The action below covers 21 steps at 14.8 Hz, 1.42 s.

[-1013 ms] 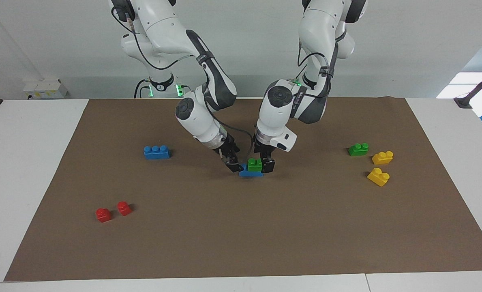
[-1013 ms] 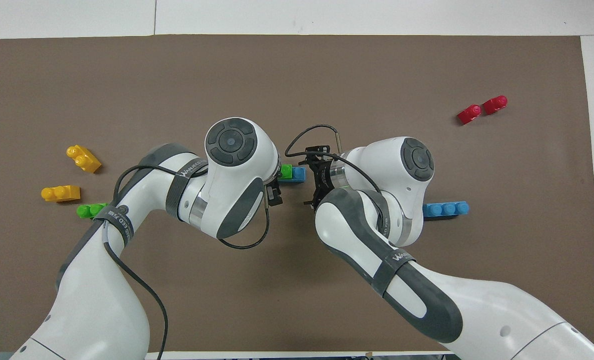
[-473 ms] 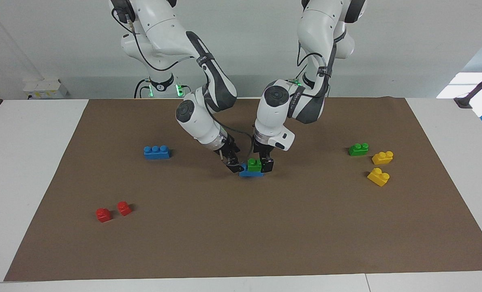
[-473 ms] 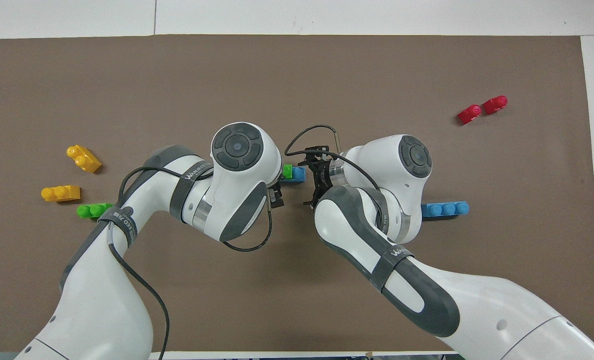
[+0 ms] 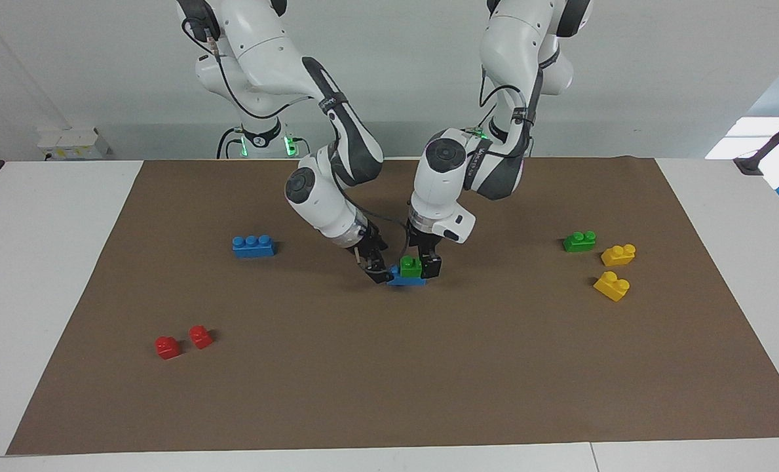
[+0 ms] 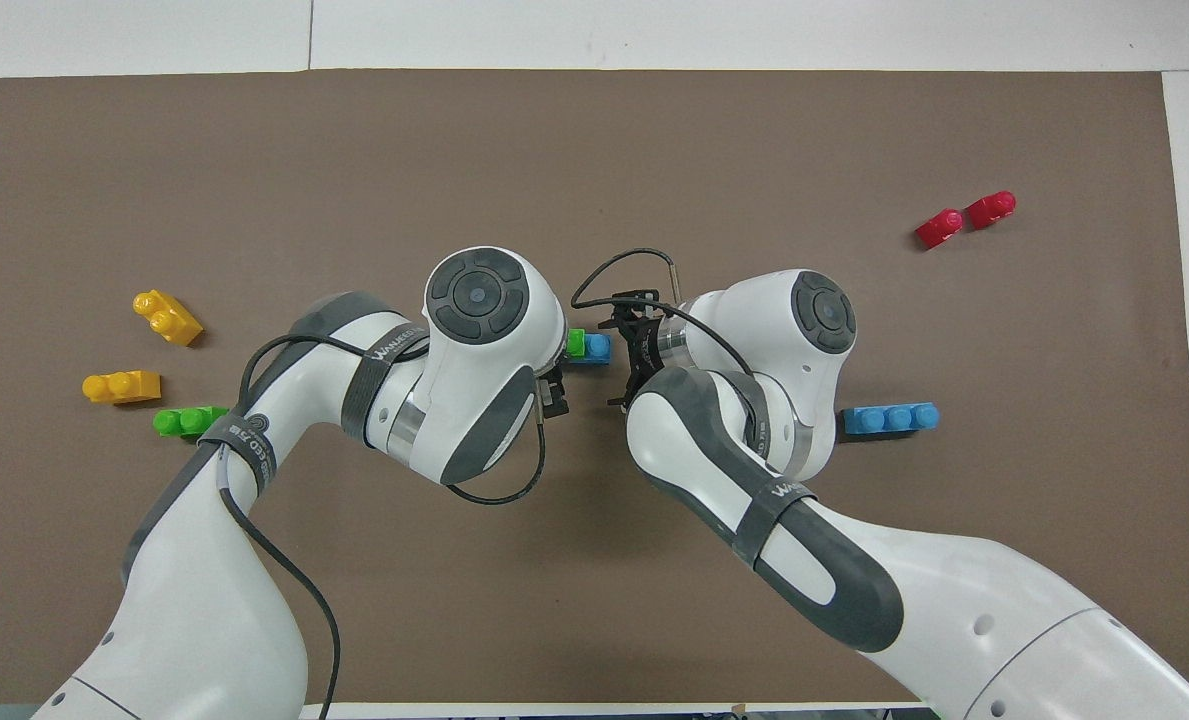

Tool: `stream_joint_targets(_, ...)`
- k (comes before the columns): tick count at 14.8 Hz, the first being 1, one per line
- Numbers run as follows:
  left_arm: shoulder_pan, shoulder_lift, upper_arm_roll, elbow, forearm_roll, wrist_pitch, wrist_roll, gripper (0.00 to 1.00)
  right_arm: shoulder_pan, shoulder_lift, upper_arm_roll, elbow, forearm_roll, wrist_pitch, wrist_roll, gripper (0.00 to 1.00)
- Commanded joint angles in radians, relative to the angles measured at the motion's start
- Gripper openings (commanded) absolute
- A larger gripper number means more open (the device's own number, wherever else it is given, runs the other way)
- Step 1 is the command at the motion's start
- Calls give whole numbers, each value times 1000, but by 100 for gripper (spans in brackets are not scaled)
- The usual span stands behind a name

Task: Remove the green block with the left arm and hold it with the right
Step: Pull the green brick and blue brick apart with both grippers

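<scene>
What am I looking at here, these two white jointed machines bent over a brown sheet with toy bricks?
They are two robot arms, each ending in a two-finger gripper. One picture is taken from across, facing the robots; the other from high above their own end, looking down. On the brown paper mat lie plastic toy bricks. In the middle a small green two-stud block sits on a blue brick. Another blue three-stud brick and two small red bricks lie toward the right arm's end. A second green brick and two yellow bricks lie toward the left arm's end. The left gripper is down at the stacked green block; the right gripper is at the end of the blue brick beneath it. Whether either grips yet, I cannot tell.
</scene>
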<state>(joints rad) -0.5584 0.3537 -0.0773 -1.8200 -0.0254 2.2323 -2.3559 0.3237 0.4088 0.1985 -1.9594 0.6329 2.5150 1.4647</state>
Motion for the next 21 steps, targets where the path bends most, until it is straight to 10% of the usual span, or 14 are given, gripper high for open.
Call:
stream_joint_targets(1, -17, -4, 14, -18, 18, 26, -23, 100, -2, 31, 2, 27, 10, 28, -15, 100)
stream_joint_targets(10, -17, -4, 14, -18, 18, 29, -23, 100, 29, 57, 2, 22, 24, 94, -12, 95)
stream_joint_targets(16, -17, -4, 14, -19, 18, 32, -23, 100, 31, 58, 2, 22, 24, 97, -10, 23)
stream_joint_targets(21, -17, -5, 14, -25, 16, 40, -23, 100, 34, 62, 2, 11, 24, 126, -73, 0)
